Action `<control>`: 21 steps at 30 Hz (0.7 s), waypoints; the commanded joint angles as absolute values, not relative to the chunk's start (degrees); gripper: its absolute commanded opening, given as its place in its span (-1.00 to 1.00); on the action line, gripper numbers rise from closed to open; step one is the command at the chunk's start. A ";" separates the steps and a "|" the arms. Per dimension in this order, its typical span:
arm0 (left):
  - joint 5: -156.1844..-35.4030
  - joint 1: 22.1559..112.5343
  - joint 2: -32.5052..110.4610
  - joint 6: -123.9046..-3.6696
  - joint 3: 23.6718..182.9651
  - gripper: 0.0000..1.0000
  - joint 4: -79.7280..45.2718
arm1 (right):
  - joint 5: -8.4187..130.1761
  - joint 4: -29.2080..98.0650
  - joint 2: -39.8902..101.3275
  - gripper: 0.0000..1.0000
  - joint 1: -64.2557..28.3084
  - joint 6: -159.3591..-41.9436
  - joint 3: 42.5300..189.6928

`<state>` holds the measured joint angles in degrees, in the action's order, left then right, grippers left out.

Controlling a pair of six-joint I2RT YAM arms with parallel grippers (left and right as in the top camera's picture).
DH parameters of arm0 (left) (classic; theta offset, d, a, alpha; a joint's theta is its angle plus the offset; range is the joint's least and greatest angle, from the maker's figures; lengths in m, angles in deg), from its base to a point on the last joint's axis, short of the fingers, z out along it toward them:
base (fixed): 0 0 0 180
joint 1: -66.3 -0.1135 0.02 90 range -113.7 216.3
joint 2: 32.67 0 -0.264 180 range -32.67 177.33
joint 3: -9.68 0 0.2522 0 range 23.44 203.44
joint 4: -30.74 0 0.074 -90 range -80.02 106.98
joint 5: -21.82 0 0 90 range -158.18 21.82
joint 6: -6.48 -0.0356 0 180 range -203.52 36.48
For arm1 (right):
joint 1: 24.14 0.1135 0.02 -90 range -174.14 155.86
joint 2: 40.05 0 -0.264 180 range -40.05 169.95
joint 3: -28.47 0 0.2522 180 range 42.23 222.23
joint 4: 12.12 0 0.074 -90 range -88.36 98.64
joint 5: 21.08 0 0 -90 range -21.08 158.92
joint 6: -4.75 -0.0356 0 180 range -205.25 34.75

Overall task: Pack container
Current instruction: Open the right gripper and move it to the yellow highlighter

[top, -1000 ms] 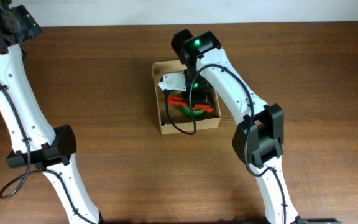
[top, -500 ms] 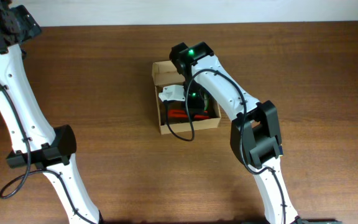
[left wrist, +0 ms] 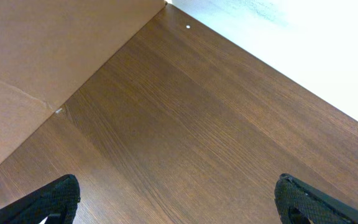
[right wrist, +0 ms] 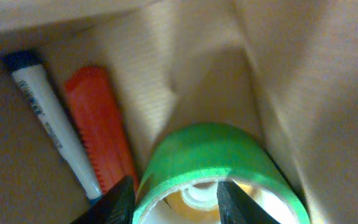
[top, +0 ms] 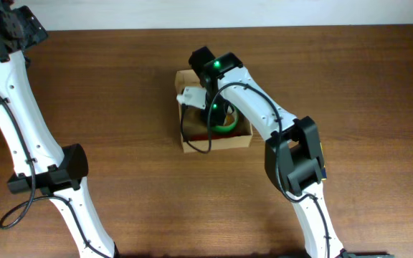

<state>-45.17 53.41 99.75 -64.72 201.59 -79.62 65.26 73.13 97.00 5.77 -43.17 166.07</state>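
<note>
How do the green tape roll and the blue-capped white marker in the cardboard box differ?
The green tape roll is a wide hollow ring; the white marker is a slim stick. The roll is plain green; the marker bears print. Both lie inside the cardboard box.

The left arm [top: 9, 107] stood up from its base at the near edge, bent at the left elbow [top: 49, 175], a black joint, and extended to the far left corner of the overhead view. The left end effector [left wrist: 182, 202] was spread wide, its black fingertips [left wrist: 55, 199] showing only at the lower corners of its wrist view. The right arm [top: 264, 107] stood at the near edge, folded at the right elbow [top: 296, 154], and angled leftward and away, its wrist [top: 219, 64] lit green and pointed downward. The right end effector [right wrist: 178, 202] had its dark fingers [right wrist: 120, 199] parted, visible along the bottom edge of its wrist view.
</note>
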 commanded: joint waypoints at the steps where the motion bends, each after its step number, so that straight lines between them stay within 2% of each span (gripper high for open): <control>1: -44.39 53.11 98.46 -65.63 202.24 1.00 -79.66 | 70.57 69.89 88.76 -0.13 3.24 -53.59 167.18; 3: -44.39 53.11 98.46 -65.63 202.24 1.00 -79.66 | 70.88 67.81 85.55 -0.11 1.51 -58.29 167.18; 5: -44.39 53.11 98.46 -65.63 202.24 1.00 -79.66 | 70.29 65.65 81.53 -0.24 -0.74 -63.87 167.16; 8: -44.39 53.11 98.46 -65.63 202.24 1.00 -79.66 | 70.05 62.90 74.60 -0.20 -5.26 -70.84 167.18; 11: -44.39 53.11 98.46 -65.63 202.24 0.99 -79.66 | 70.05 61.98 67.10 -0.27 -11.95 -80.39 167.16; 14: -44.39 53.11 98.46 -65.63 202.24 1.00 -79.68 | 70.07 63.79 61.53 -0.30 -19.62 -86.27 167.16; 17: -44.39 53.11 98.46 -65.63 202.24 1.00 -79.66 | 71.16 71.31 58.20 -0.33 -28.26 -86.23 167.16; 18: -44.39 53.11 98.46 -65.63 202.24 1.00 -79.66 | 71.12 75.01 57.83 -0.26 -30.92 -86.23 167.16; 20: -44.39 53.11 98.46 -65.63 202.24 1.00 -79.66 | 71.14 82.02 57.79 0.19 -35.36 -86.20 166.50; 21: -44.39 53.11 98.46 -65.63 202.24 1.00 -79.66 | 71.23 83.55 57.79 0.28 -36.54 -86.12 165.58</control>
<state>-45.17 53.41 99.75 -64.74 201.59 -79.64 70.88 80.99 56.43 -33.74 -84.00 167.44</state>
